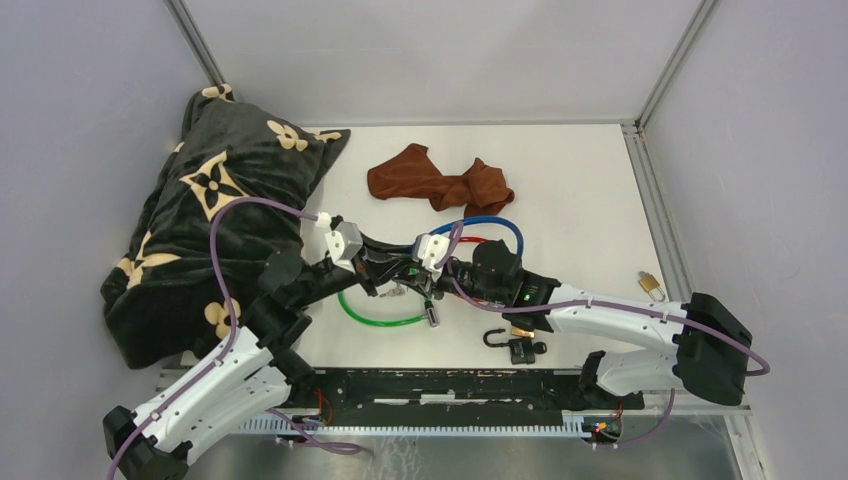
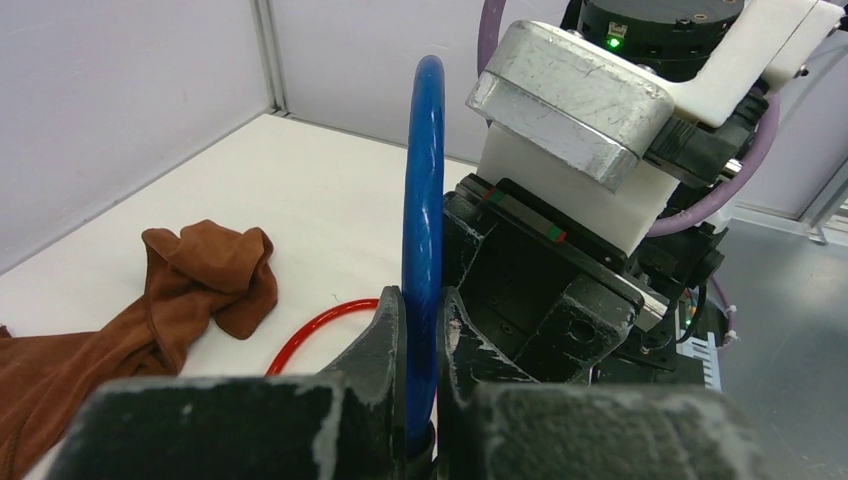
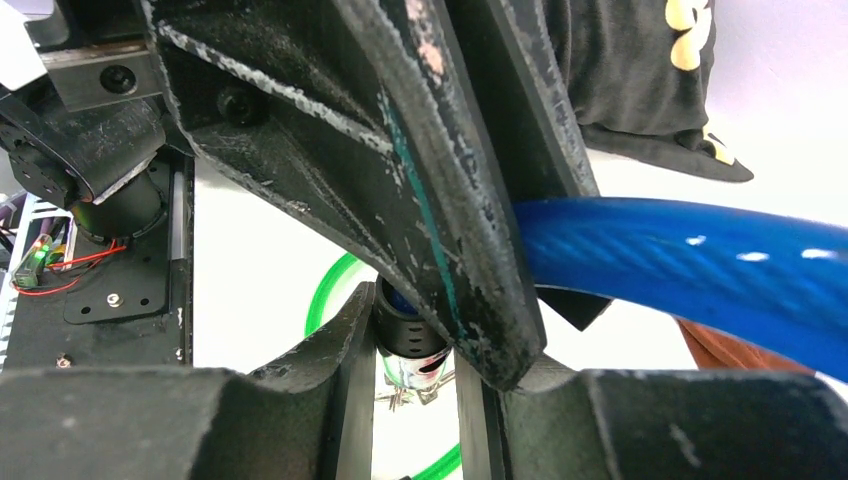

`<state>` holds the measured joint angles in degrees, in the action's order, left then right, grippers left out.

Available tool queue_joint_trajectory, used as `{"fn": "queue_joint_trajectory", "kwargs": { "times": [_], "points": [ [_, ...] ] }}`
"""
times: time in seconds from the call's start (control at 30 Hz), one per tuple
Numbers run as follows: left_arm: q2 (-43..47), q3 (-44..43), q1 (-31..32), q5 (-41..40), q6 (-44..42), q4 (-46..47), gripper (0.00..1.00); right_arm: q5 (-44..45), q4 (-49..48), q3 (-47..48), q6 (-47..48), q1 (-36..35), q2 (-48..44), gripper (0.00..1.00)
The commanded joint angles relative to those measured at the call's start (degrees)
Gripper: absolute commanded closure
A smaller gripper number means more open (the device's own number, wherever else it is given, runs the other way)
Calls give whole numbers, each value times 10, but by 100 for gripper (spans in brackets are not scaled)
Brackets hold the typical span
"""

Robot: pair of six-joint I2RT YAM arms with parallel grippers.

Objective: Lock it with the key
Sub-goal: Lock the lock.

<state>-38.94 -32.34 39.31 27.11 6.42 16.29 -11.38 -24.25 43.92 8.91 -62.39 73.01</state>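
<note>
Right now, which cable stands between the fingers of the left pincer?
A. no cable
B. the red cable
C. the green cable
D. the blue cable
D: in the left wrist view the blue cable rises between the closed fingers of the left pincer, while the red cable lies on the table behind; the right pincer closes on the black lock head.

The blue cable (image 2: 423,200) sinks out of sight at its lower end between the left jaws. Between the right jaws a black lock barrel (image 3: 405,330) shows only its tip. One of the left jaws covers the rest, so whether the right jaws pinch it cannot be told. Just below, a silver thing (image 3: 415,380) is too blurred to name. Left of the left jaws, the picture's edge cuts off the brown cloth (image 2: 150,320).
</note>
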Motion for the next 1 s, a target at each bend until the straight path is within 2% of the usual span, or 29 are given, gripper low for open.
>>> {"fn": "queue_joint_trajectory", "kwargs": {
  "times": [0.0,0.13,0.17,0.23,0.37,0.47,0.57,0.63,0.7,0.77,0.97],
  "points": [
    [1,0,-2,-33,-39,0,98,-23,-29,24,28,-23,-22,100],
    [2,4,-2,-38,-45,0,98,-23,-16,30,29,-23,-25,100],
    [0,4,-2,-35,-42,-1,91,-25,-14,33,28,-23,-24,100],
    [-5,1,-2,-36,-33,-2,69,-28,-13,37,27,-24,-18,100],
    [-17,-2,-1,-83,-25,3,66,-25,-12,47,28,-36,-2,100],
    [-21,-3,-2,-122,-44,-5,67,-12,-5,52,36,-46,0,100],
    [-22,-5,-1,-101,-68,-61,70,-5,2,53,39,-47,-5,100],
    [-22,-8,-2,-36,-78,-103,80,-4,5,52,43,-48,-11,100],
    [-18,-11,-2,29,-79,-129,96,0,7,49,46,-47,-17,100],
    [-14,-14,-2,58,-73,-142,98,6,9,43,50,-46,-24,100],
    [10,-16,-3,27,-5,-124,98,-28,-10,-2,56,-36,-53,100]
  ]
}}
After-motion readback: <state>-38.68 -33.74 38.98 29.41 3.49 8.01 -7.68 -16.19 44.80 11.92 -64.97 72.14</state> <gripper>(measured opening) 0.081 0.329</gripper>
